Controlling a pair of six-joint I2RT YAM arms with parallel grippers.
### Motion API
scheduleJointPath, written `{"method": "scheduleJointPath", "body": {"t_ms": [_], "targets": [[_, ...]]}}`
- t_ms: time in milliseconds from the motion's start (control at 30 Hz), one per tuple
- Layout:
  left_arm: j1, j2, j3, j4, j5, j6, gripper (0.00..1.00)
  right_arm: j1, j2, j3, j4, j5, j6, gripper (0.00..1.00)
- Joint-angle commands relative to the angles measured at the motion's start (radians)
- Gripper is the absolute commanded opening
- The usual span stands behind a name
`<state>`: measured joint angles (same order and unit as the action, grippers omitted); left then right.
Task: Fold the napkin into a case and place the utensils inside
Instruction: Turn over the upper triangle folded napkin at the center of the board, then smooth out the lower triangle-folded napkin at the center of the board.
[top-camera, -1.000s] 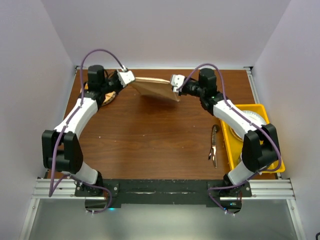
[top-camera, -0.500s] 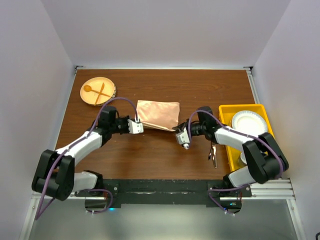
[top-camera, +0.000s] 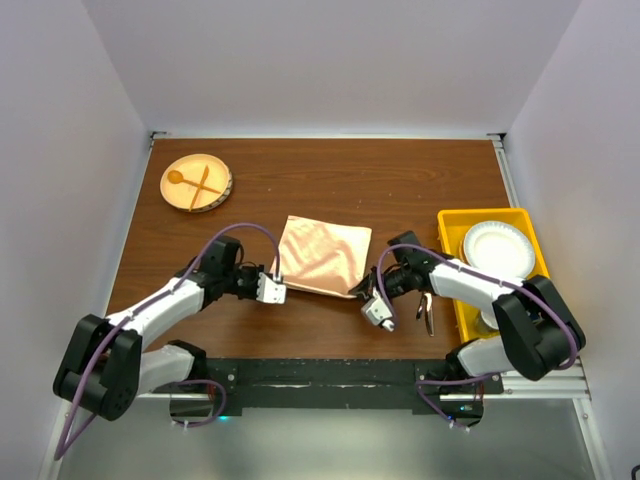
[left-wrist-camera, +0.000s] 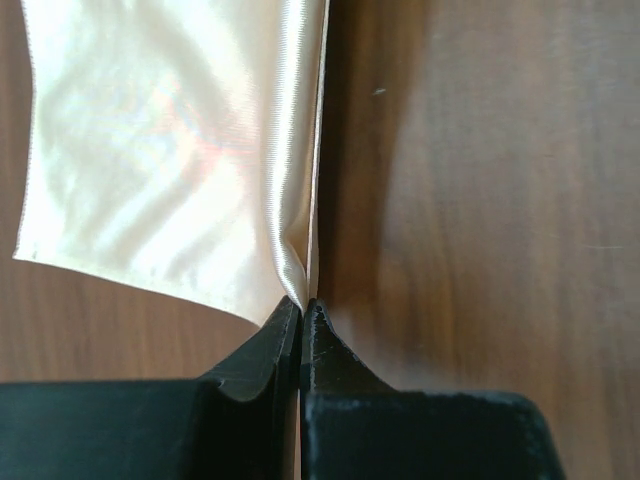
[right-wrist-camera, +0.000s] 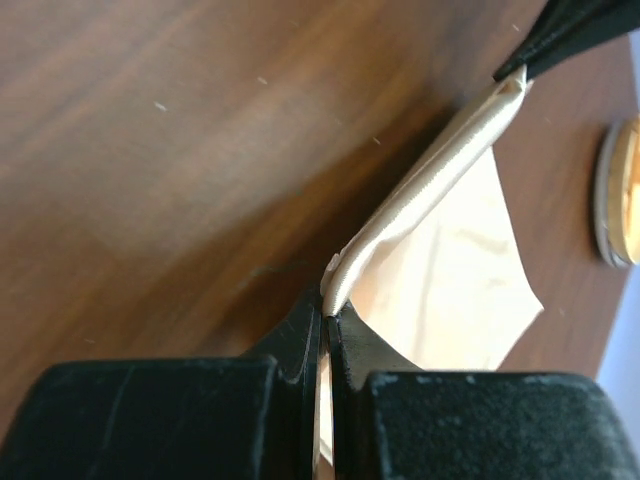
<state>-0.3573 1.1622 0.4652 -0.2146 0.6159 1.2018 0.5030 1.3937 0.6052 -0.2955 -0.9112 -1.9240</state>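
The peach napkin (top-camera: 322, 256) is lying roughly square on the brown bench (top-camera: 400, 190), about midway between the left and right edges and closer to the near edge than the far one. Most of it is resting flat, its shiny face catching the light, while its near edge is being held at both ends.

The left gripper (top-camera: 277, 284) is pinching the near-left corner of the napkin. In its wrist view the 2 black jaws are pressed together with only the thin cloth between them, and the cloth is fanning out ahead and to the left over the wood.

The right gripper (top-camera: 366, 295) is clamping the near-right corner in the same way, jaws narrowed onto the fabric. From its wrist view a doubled band of cloth is running from its tips up to the other gripper's tips, lifted slightly off the bench, with a loose flap hanging beneath it.

The dark utensils (top-camera: 428, 316) are lying on the bench just right of the right gripper, beside a yellow bin (top-camera: 452, 262) at the right edge that is holding a white plate (top-camera: 497, 245). Near the far-left corner a round wooden plate (top-camera: 214, 198) is carrying pale wooden cutlery (top-camera: 195, 184), crossed
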Motion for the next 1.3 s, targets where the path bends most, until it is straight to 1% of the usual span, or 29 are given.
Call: {"method": "scheduleJointPath", "body": {"t_ms": [0,33,67,100,133,167,200,233,267,300,367,400,433,467,500,533,567,600,633,667,700,733,767,833,867,967,1033,1167,1267], "targets": [[-0.006,0.024,0.007,-0.129,-0.025,0.093,0.0,0.025,-0.012,0.001,-0.183,-0.005,-0.095,0.0],[-0.009,0.028,0.009,-0.156,-0.021,0.107,0.0,0.029,-0.009,0.005,-0.189,-0.003,-0.096,0.0],[-0.012,0.028,0.009,-0.163,-0.022,0.113,0.0,0.037,-0.004,0.01,-0.208,0.0,-0.099,0.03],[-0.015,0.027,0.01,-0.175,-0.022,0.122,0.1,0.039,0.007,0.016,-0.223,0.0,-0.13,0.25],[-0.017,0.027,0.022,-0.215,-0.021,0.131,0.18,0.04,0.01,0.034,-0.275,0.001,-0.151,0.41],[-0.017,0.022,0.032,-0.236,-0.021,0.139,0.25,0.04,0.008,0.047,-0.296,0.009,-0.164,0.54],[-0.017,0.019,0.044,-0.259,-0.027,0.139,0.36,0.04,-0.013,0.06,-0.313,0.018,-0.144,0.75],[-0.017,0.007,0.074,-0.308,-0.03,0.13,0.4,0.039,-0.028,0.086,-0.347,0.026,-0.124,0.84],[-0.017,-0.001,0.09,-0.336,-0.031,0.118,0.43,0.039,-0.05,0.102,-0.35,0.041,-0.084,0.9],[-0.016,-0.01,0.107,-0.368,-0.031,0.117,0.46,0.04,-0.105,0.117,-0.352,0.067,0.024,0.95],[-0.014,-0.042,0.151,-0.442,-0.021,0.099,0.47,0.039,-0.16,0.166,-0.36,0.098,0.145,0.97],[-0.014,-0.055,0.179,-0.469,-0.006,0.088,0.47,0.039,-0.183,0.183,-0.361,0.129,0.277,0.97],[-0.014,-0.07,0.19,-0.468,-0.001,0.064,0.47,0.034,-0.226,0.209,-0.331,0.146,0.366,0.97],[-0.014,-0.075,0.202,-0.451,0.001,-0.017,0.47,0.034,-0.242,0.22,-0.294,0.167,0.482,0.97],[-0.014,-0.075,0.21,-0.427,-0.002,-0.068,0.47,0.035,-0.251,0.231,-0.266,0.199,0.696,0.96],[-0.014,-0.056,0.228,-0.37,-0.002,-0.112,0.47,0.028,-0.251,0.257,-0.227,0.259,0.794,0.94],[-0.014,-0.041,0.237,-0.336,-0.019,-0.202,0.47,0.025,-0.243,0.272,-0.211,0.293,0.982,0.93],[-0.014,-0.023,0.257,-0.26,-0.033,-0.255,0.47,0.016,-0.228,0.315,-0.208,0.328,1.061,0.91],[-0.014,0.026,0.271,-0.232,-0.041,-0.339,0.46,0.003,-0.185,0.338,-0.215,0.343,1.132,0.83],[-0.014,0.052,0.283,-0.209,-0.062,-0.367,0.43,-0.003,-0.156,0.361,-0.223,0.36,1.277,0.77],[-0.014,0.097,0.299,-0.171,-0.065,-0.386,0.41,-0.021,-0.13,0.399,-0.223,0.379,1.354,0.72],[-0.014,0.114,0.302,-0.157,-0.065,-0.399,0.4,-0.033,-0.074,0.418,-0.225,0.406,1.428,0.62],[-0.014,0.126,0.302,-0.138,-0.071,-0.4,0.38,-0.049,-0.044,0.435,-0.229,0.406,1.547,0.59],[-0.017,0.146,0.29,-0.073,-0.076,-0.409,0.37,-0.093,0.014,0.47,-0.237,0.393,1.644,0.55],[-0.019,0.155,0.283,-0.053,-0.084,-0.412,0.37,-0.101,0.063,0.476,-0.228,0.402,1.736,0.53],[-0.023,0.198,0.274,-0.035,-0.106,-0.386,0.36,-0.135,0.152,0.498,-0.179,0.434,1.871,0.51],[-0.025,0.221,0.263,-0.016,-0.129,-0.372,0.36,-0.149,0.189,0.511,-0.148,0.448,1.916,0.51],[-0.029,0.244,0.228,-0.014,-0.162,-0.34,0.34,-0.15,0.316,0.545,-0.107,0.459,2.027,0.51],[-0.032,0.241,0.195,-0.017,-0.176,-0.323,0.34,-0.158,0.363,0.564,-0.074,0.462,2.083,0.52]]}}
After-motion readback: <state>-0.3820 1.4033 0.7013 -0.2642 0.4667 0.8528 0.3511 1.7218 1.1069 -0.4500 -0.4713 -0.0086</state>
